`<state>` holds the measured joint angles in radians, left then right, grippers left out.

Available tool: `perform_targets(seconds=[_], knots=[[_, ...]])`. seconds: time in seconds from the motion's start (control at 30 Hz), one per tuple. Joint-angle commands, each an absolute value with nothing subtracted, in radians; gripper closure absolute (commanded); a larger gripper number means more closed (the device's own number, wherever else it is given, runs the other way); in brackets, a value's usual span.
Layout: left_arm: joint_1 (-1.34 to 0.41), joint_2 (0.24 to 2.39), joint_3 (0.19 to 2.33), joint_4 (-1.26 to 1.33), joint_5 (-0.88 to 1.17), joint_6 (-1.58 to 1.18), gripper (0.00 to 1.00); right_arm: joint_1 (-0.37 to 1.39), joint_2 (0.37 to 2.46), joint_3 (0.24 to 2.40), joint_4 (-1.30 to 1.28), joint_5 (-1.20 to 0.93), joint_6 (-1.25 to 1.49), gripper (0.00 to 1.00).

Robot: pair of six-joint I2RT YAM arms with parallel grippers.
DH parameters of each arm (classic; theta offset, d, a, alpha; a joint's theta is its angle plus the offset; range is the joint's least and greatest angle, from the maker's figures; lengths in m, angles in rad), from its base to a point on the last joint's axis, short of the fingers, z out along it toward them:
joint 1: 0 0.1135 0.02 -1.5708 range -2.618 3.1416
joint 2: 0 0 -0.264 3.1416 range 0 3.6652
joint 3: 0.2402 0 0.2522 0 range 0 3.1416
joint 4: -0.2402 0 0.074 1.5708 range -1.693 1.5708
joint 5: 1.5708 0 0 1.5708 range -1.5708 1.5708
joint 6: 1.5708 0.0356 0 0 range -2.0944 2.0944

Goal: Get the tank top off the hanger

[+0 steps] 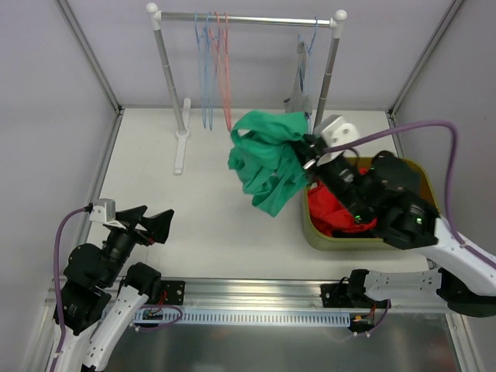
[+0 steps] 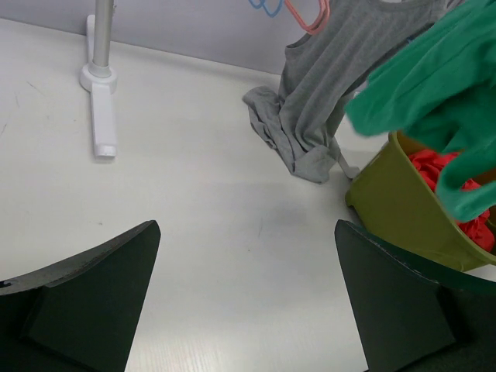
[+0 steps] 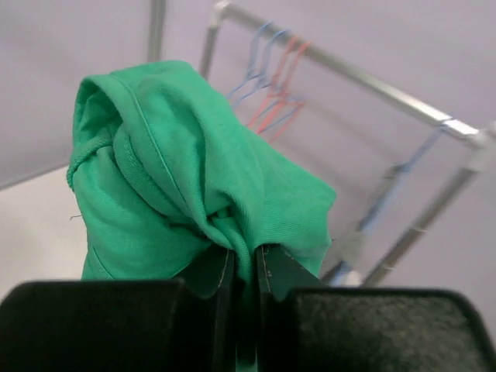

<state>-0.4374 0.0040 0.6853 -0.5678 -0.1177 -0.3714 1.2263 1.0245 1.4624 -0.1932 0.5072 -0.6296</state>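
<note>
Removal looked done: right gripper (image 1: 310,152) clamped green tank top (image 1: 267,163) mid-frame, below hangers (image 1: 213,70); left gripper (image 1: 151,219) gaped wide, lower left.

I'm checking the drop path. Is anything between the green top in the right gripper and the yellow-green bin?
Nothing visible blocks it. The green top hangs from the right gripper close by the open top of the bin; only red cloth lies inside the bin.

You'll find nothing legible in any view: no words, brand marks, numbers or signs show on the green tank top (image 1: 267,159), the olive bin (image 1: 341,243) beside it, or the rack (image 1: 256,21) behind it.
</note>
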Motion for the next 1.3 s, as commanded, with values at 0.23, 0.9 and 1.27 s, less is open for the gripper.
perform_targets(seconds=[0.23, 0.9, 1.27], knots=[[-0.434, -0.012, 0.681, -0.558, -0.133, -0.368, 0.01, 0.857, 0.917, 1.494, -0.366, 0.755, -0.724, 1.00], [-0.434, -0.040, 0.678, -0.560, -0.141, -0.377, 0.01, 0.123, 0.811, 0.746, -0.276, 0.383, 0.112, 1.00], [-0.433, -0.029, 0.675, -0.560, -0.141, -0.400, 0.01, 0.117, 0.924, 0.379, -0.133, 0.310, 0.523, 1.00]])
